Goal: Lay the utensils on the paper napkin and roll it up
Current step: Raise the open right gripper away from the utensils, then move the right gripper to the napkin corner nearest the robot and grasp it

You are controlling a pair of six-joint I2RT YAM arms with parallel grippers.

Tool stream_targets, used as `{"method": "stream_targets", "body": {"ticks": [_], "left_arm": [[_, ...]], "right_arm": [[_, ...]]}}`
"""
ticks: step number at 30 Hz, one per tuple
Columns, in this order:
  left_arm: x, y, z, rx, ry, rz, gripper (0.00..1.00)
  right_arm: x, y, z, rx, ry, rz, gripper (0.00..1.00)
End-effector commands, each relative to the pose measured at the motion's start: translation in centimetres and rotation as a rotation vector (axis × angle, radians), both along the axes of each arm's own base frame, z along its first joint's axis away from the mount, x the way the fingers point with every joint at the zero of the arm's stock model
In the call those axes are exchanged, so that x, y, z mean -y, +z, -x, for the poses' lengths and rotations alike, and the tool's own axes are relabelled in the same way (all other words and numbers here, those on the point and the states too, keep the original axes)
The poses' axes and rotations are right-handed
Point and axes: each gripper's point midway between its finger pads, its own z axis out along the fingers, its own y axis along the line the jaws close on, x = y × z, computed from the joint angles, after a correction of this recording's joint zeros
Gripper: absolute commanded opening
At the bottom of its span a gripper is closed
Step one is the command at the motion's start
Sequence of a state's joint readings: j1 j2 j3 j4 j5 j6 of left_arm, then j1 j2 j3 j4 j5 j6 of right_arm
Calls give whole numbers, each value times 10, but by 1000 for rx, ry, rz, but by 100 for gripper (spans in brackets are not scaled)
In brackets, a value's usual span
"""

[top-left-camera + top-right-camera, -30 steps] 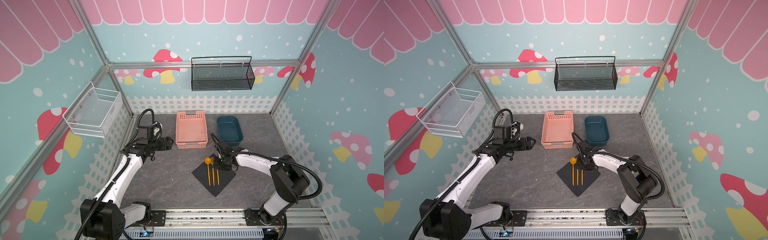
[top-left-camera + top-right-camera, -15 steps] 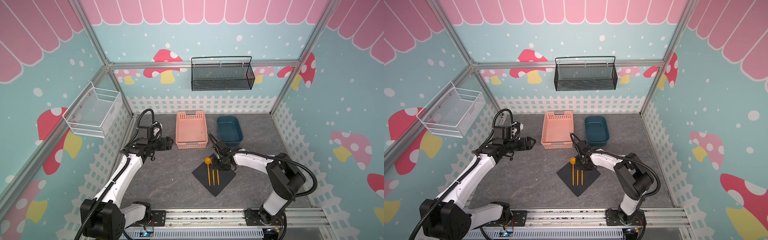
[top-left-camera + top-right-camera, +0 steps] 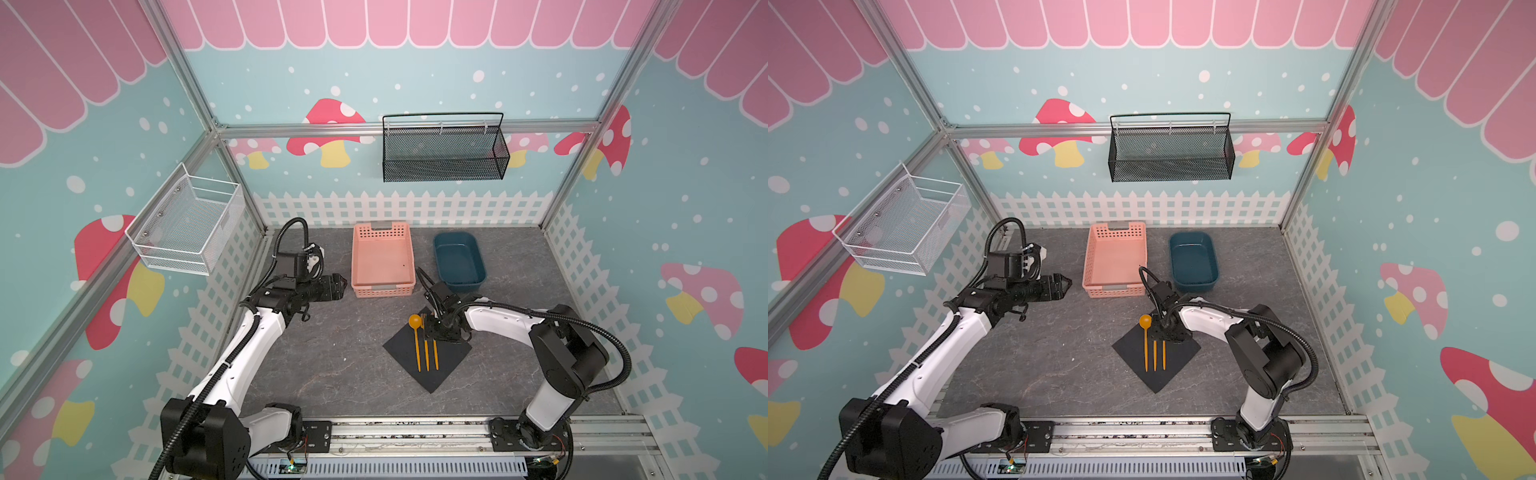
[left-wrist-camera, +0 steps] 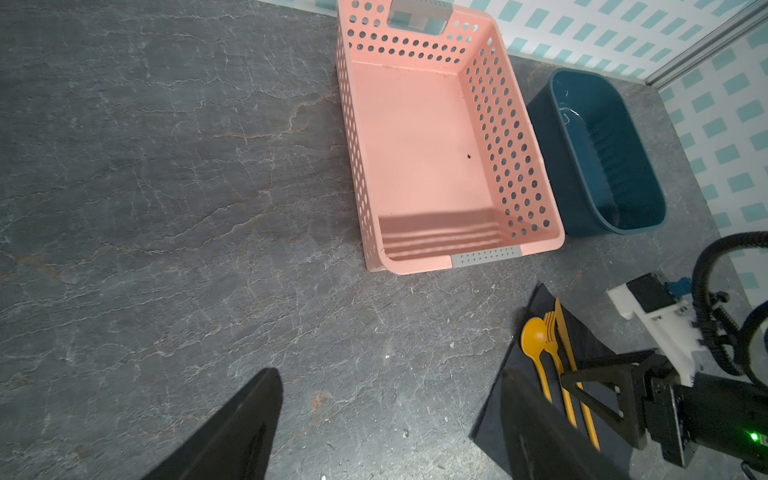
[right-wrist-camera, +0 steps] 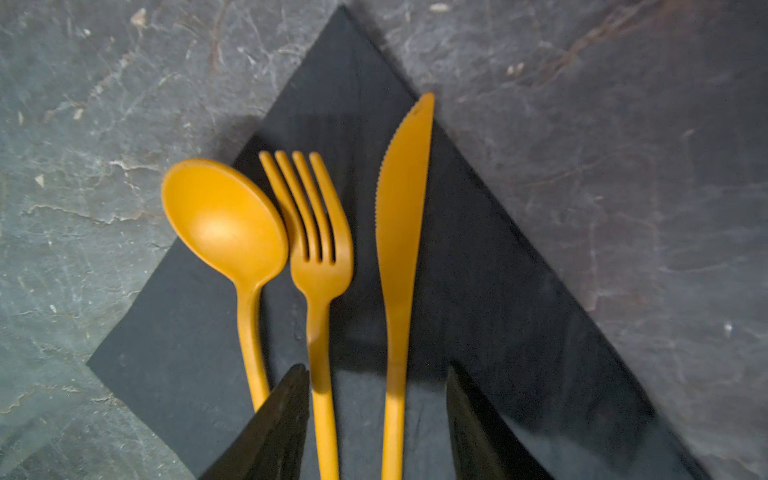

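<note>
Utensils point(image 5: 320, 266) lie together on the paper napkin point(image 5: 478, 311), right claw point(image 5: 376, 370) spread over their handles, left claw point(image 4: 390, 374) also spread.

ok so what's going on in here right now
The spoon, fork and knife lie side by side on the black napkin, the spoon's bowl partly past its edge. The right gripper hovers low over the fork and knife handles, open and gripping nothing. The left gripper hangs open and empty near the pink basket. The napkin lies flat, not yet rolled.
</note>
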State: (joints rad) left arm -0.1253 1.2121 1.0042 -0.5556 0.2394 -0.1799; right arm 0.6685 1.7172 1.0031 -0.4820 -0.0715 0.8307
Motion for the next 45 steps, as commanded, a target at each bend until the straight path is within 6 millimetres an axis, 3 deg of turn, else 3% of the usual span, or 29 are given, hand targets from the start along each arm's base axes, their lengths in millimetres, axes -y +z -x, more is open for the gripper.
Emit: {"method": "stream_targets", "body": {"ticks": [1,30,40,45], "left_arm": [[-2,-1,-2,3,5,4,84],[-2,-1,-1,1,8,-1,84],[-2,-2,-1,-1,7,0,84],[-1,-3,0,-4,2,0,84]], "right_arm": [[2,-8,4,-24,5,31,54],[4,-6,4,-18,1,34,49],[-2,33,-8,96,31,-14,57],[1,56,-8,203,189,-5,55]]}}
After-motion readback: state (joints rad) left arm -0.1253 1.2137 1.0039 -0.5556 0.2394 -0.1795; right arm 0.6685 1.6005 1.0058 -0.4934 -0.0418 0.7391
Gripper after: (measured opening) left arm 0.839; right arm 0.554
